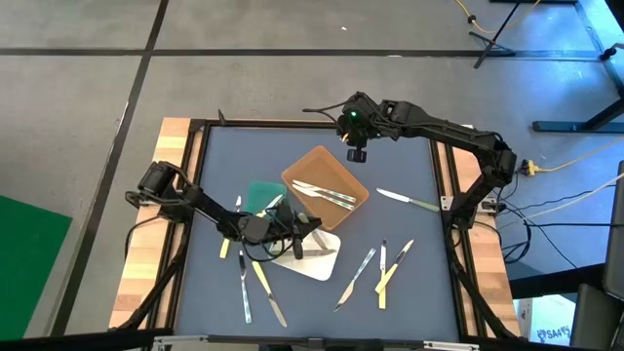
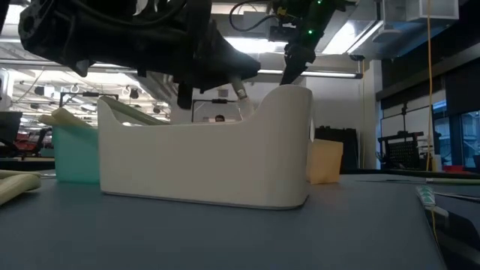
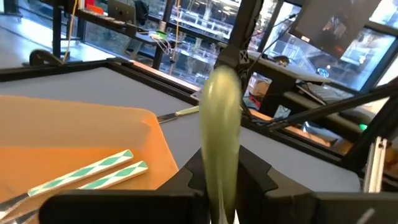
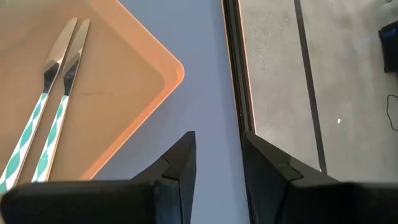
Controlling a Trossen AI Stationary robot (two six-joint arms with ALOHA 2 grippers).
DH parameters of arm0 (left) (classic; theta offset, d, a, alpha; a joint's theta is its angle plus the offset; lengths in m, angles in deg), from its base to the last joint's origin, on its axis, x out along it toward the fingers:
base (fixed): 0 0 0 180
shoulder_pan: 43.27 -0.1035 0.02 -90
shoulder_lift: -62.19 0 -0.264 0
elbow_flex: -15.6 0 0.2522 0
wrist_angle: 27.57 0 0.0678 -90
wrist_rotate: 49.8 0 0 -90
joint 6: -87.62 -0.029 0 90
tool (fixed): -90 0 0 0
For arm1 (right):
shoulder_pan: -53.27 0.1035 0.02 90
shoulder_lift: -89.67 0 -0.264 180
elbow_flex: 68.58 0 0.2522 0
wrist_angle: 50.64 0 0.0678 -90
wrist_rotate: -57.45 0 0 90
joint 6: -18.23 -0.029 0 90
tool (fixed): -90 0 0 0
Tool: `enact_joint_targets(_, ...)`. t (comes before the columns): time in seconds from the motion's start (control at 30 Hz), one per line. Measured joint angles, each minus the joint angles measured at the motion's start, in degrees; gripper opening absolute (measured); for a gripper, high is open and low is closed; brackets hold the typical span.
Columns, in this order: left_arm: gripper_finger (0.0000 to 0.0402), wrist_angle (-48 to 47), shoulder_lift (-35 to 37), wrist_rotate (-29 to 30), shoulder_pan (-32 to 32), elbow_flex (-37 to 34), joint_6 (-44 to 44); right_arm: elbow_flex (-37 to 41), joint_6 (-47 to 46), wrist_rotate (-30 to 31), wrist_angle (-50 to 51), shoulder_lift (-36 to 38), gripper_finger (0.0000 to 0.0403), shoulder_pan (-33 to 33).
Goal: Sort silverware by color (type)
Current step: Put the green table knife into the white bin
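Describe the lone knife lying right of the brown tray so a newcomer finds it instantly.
Start at the brown tray mid-table. Between it and the table's right frame lies one knife, blade pointing toward the tray. It lies alone; the other loose silverware clusters nearer the front edge.

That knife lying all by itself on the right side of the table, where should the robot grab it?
Probably around the pale handle of the knife, coming straight down from above. It lies flat on the table with open space along both sides, and the handle looks thicker than the thin blade, so the fingers can straddle it across its width.
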Motion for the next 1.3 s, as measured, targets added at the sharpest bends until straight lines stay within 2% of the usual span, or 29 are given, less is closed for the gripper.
enact_joint_targets(0.27,0.0055,-0.1,0.0,-0.1,0.0,0.0,-2.0,0.0,0.0,0.0,0.0,0.0,0.0115,0.0)
enact_joint_targets(0.53,0.011,-0.1,0.0,-0.1,0.0,0.0,-2.0,0.0,0.0,0.0,0.0,0.0,0.0115,0.0)
enact_joint_targets(0.73,0.0143,-0.1,0.0,0.4,0.0,0.0,-6.2,0.0,0.0,0.0,0.2,0.0,0.0115,0.0)
enact_joint_targets(1.2,0.0145,-0.3,2.5,1.9,1.3,0.0,-7.8,0.0,0.0,-0.1,0.6,0.0,0.0115,0.0)
enact_joint_targets(1.3,0.0145,-4.5,4.8,1.9,1.4,0.0,-7.8,0.0,0.0,-0.1,0.6,0.0,0.0115,0.0)
